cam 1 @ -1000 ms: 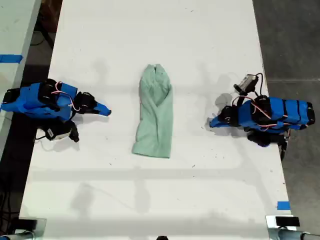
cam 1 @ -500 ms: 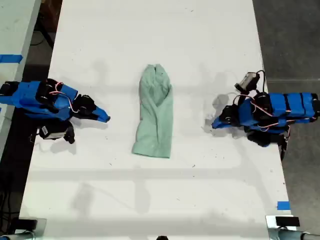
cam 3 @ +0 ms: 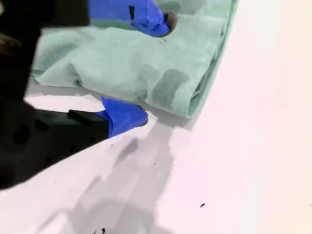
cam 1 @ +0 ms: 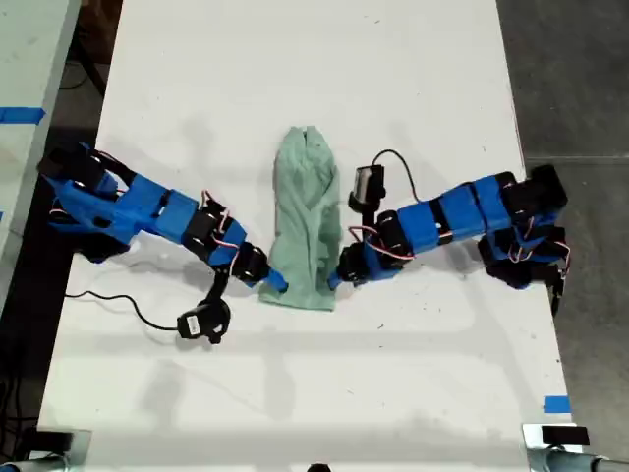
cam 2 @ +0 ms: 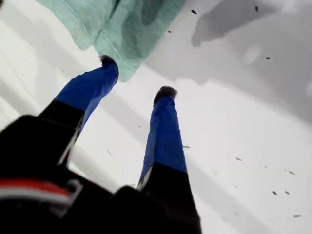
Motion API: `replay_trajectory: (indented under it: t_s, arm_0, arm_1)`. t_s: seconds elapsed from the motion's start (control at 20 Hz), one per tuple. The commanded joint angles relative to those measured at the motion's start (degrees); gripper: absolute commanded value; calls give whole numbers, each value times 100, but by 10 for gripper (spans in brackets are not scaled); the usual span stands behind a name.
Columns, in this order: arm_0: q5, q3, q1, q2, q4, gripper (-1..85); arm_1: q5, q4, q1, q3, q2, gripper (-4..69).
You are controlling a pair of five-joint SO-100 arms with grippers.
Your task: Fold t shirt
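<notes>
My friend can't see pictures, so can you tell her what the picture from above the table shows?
A pale green t shirt, folded into a long strip, lies in the middle of a white table. Two blue robot arms reach in from the exterior view's left and right, their grippers at the shirt's two near corners.

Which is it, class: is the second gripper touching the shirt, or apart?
Apart. The second wrist view shows my second gripper open astride the shirt edge, one finger above the cloth.

My first gripper (cam 2: 137, 74) stands with jaws apart over the white table (cam 2: 253, 141); one fingertip touches the t shirt (cam 2: 122, 24) corner, the other is clear.
</notes>
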Motion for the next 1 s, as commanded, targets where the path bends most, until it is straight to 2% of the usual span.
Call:
replay_trajectory:
  t_s: [0.0,0.15,0.2,0.25,0.6,0.8,0.85,0.9,0.95]
  arm_0:
    - [26,-1020,-70,-773,211,250]
    - [0,-1881,-202,-1723,729,247]
    - [79,-2162,-237,-2013,844,184]
    - [-88,-2426,-255,-2259,1046,-1]
    - [-79,-2821,-193,-2426,967,-2]
    - [-88,-2979,-132,-2514,949,-2]
    - [-79,-3023,-123,-2514,940,-2]
    - [-79,-3050,-105,-2522,940,-2]
    - [-70,-3067,-88,-2522,940,-2]
  arm_1:
    - [-229,9,-88,-984,-483,182]
    - [-316,-281,-62,-993,-650,181]
    - [-360,-352,-53,-1002,-703,181]
    - [-422,-431,-44,-1020,-773,183]
    - [-580,-686,18,-1424,-1652,202]
    - [-571,-853,62,-1424,-1828,190]
    - [-536,-844,79,-1424,-1898,127]
    - [-413,-791,105,-1406,-1951,9]
    - [-299,-694,114,-1406,-1995,9]
